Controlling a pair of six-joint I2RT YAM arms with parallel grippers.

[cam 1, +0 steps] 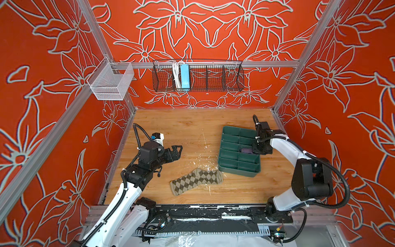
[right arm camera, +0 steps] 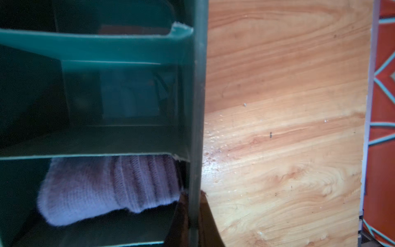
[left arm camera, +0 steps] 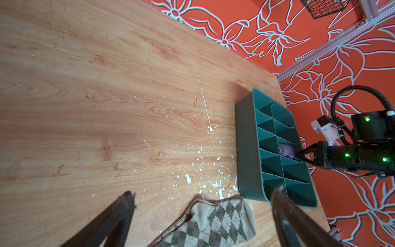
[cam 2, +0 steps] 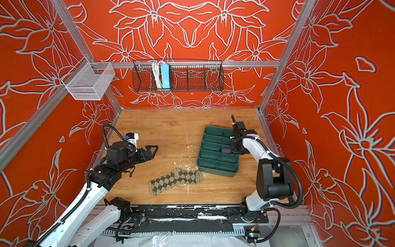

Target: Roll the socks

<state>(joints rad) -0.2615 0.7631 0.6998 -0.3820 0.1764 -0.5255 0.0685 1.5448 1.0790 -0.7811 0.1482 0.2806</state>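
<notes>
Inside tray (cam 1: 239,171), purple sock (right arm camera: 102,188) part-hidden; R end effector (left arm camera: 297,156) prob. tight on wall; L end effector (cam 1: 180,152) wide, empty

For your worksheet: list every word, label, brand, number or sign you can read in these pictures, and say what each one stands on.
None: no view shows any readable text.
Blue power strip in the black wire basket: no legible label.
Green divided tray, argyle sock, purple sock: no writing visible.
Red wall: a flower pattern only, no signs.
</notes>
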